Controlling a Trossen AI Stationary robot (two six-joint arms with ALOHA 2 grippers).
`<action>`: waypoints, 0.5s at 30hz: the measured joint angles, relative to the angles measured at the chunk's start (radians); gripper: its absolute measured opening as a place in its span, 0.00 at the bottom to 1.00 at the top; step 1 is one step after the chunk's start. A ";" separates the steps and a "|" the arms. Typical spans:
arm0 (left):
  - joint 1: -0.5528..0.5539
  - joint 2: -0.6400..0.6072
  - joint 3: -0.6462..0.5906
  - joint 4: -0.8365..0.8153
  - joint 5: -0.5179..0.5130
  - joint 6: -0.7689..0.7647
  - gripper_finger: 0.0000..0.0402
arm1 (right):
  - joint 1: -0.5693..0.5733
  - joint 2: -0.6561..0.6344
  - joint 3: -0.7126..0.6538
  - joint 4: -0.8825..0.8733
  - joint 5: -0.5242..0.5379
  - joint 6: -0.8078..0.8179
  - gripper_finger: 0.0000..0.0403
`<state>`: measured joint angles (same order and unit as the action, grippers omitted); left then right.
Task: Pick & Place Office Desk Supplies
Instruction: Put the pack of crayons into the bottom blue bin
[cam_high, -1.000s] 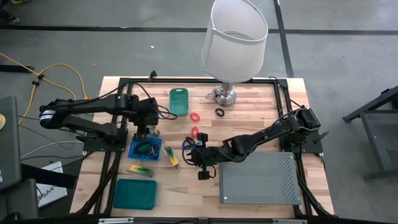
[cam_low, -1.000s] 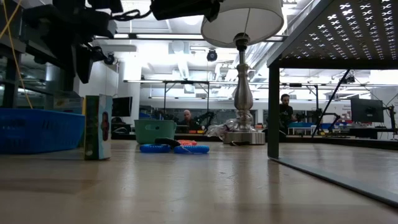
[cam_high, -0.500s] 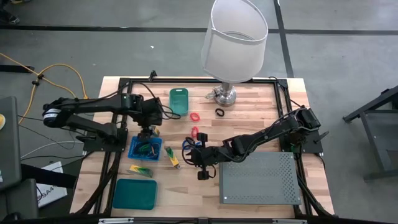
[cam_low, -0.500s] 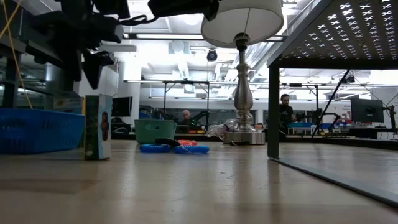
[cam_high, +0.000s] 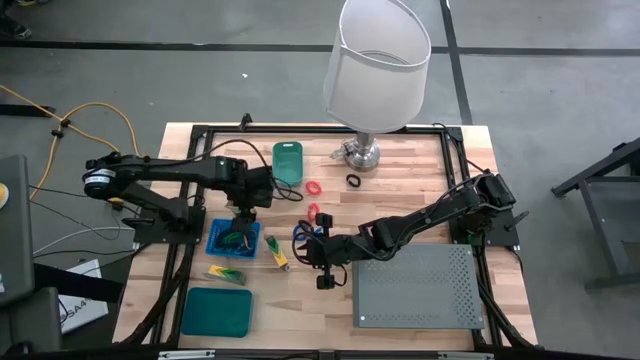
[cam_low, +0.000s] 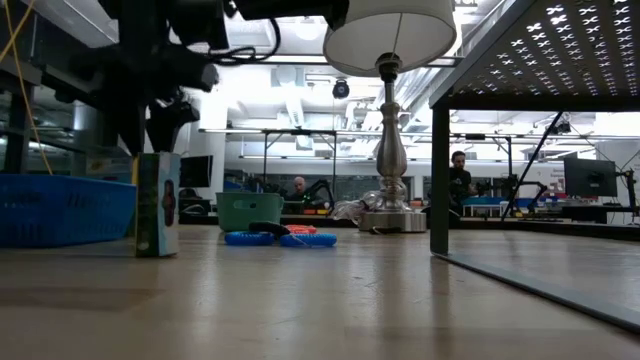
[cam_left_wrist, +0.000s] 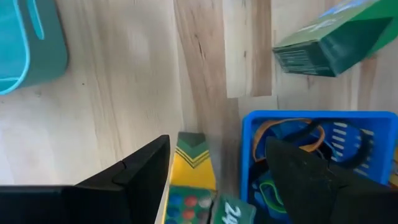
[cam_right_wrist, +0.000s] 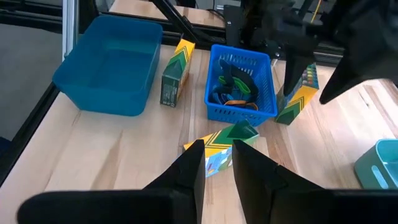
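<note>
A yellow-and-green box (cam_left_wrist: 194, 163) stands upright against the far side of the blue basket (cam_high: 233, 238), which holds several loops. My left gripper (cam_left_wrist: 217, 142) hangs open just above this box (cam_low: 158, 205), one finger to each side of its top, touching nothing. Two more such boxes lie on the table, one (cam_high: 277, 252) right of the basket and one (cam_high: 227, 273) near it. My right gripper (cam_right_wrist: 219, 149) hovers high over the table's middle (cam_high: 312, 250), slightly open, with nothing between its fingers. Red (cam_high: 313, 211) and blue (cam_high: 300, 232) loops lie beside it.
A grey perforated box (cam_high: 416, 285) fills the near right. A big lamp (cam_high: 375, 70) stands at the far middle, with a green bin (cam_high: 288, 162), a red ring (cam_high: 314, 188) and a black ring (cam_high: 353, 180) near it. A teal tray (cam_high: 217, 312) lies near left.
My left gripper has moved toward the table's right edge and sunk, coming down over the upright box beside the basket. The right arm has kept still.
</note>
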<state>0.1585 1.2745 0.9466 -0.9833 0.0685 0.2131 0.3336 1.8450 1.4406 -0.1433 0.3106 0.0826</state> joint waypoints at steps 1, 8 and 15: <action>0.000 0.010 0.000 0.000 -0.007 0.000 0.64 | 0.000 0.000 0.000 0.001 0.000 0.000 0.17; 0.000 0.067 0.000 0.000 -0.048 0.033 0.64 | 0.000 0.000 0.000 0.004 0.000 0.000 0.17; 0.000 0.095 0.000 -0.023 -0.112 0.034 0.64 | 0.000 0.000 0.000 0.005 0.000 0.000 0.17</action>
<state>0.1585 1.3695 0.9466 -1.0061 -0.0438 0.2474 0.3336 1.8450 1.4406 -0.1380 0.3104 0.0826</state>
